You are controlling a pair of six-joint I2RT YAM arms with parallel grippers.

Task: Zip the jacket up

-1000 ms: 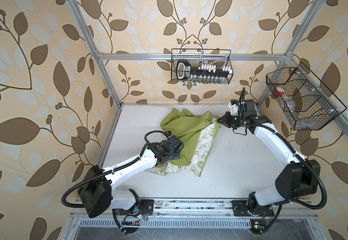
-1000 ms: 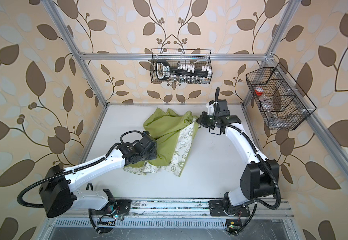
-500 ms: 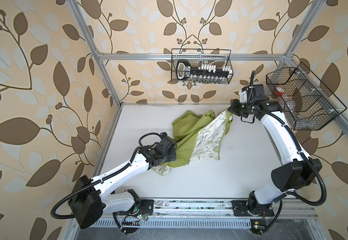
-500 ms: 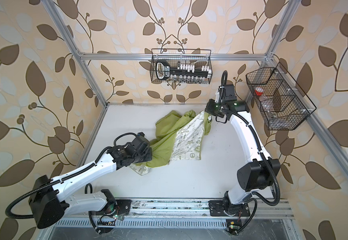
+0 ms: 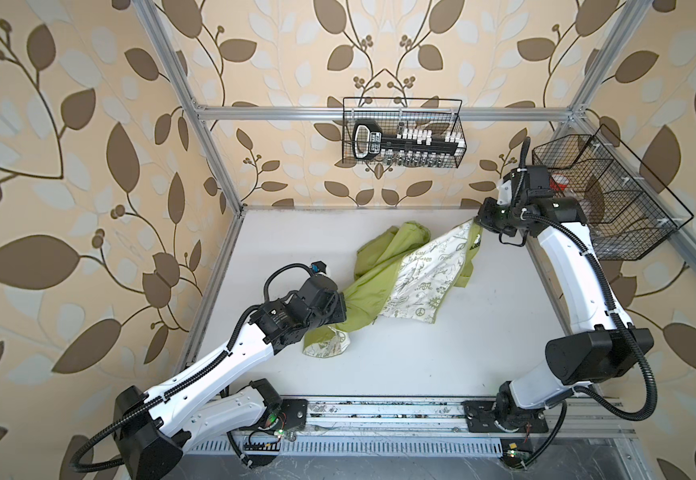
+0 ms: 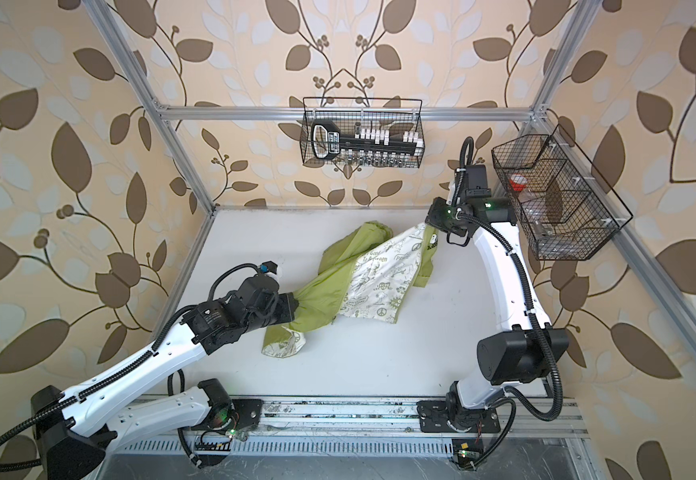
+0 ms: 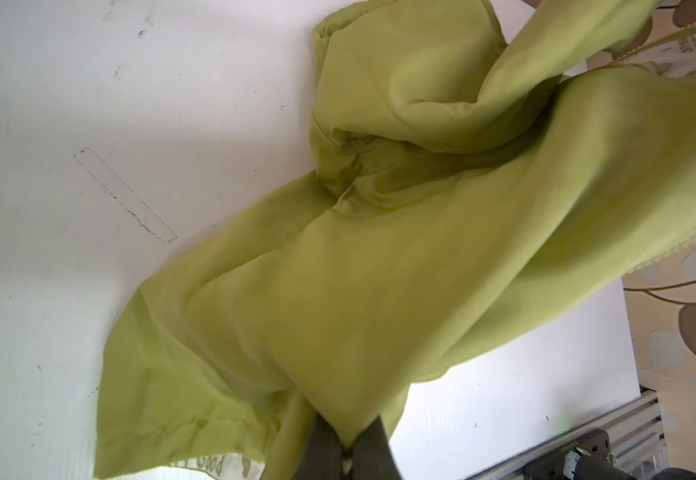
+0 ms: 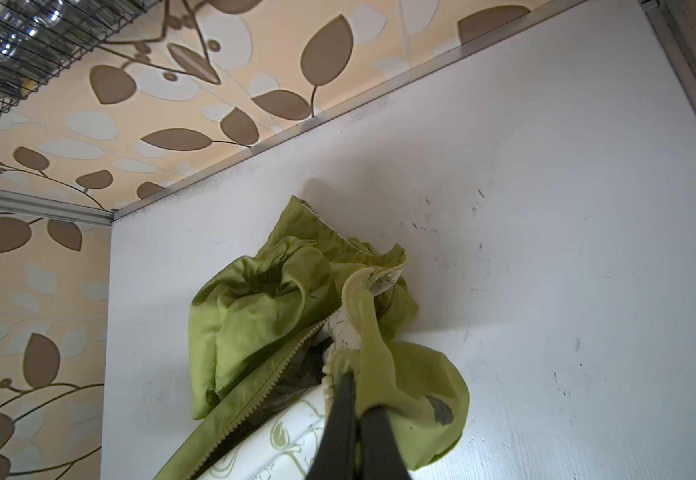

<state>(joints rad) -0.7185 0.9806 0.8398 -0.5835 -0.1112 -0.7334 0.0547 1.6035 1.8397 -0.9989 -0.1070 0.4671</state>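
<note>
Jacket unzipped; zipping not begun.
We find the jacket (image 5: 379, 274) stretched across the tabletop (image 5: 421, 365), left jaws pinching its eight-o'clock end, right jaws pinching its two-o'clock corner; zipper (image 8: 255, 399) open, lining (image 5: 421, 282) exposed.

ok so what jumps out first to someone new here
The lime-green jacket is stretched diagonally across the table, each end pinched in a shut gripper: the left gripper mid-left, the right gripper at the back right. Its doodle lining faces up; a back basket and a side basket hang on the walls.
</note>
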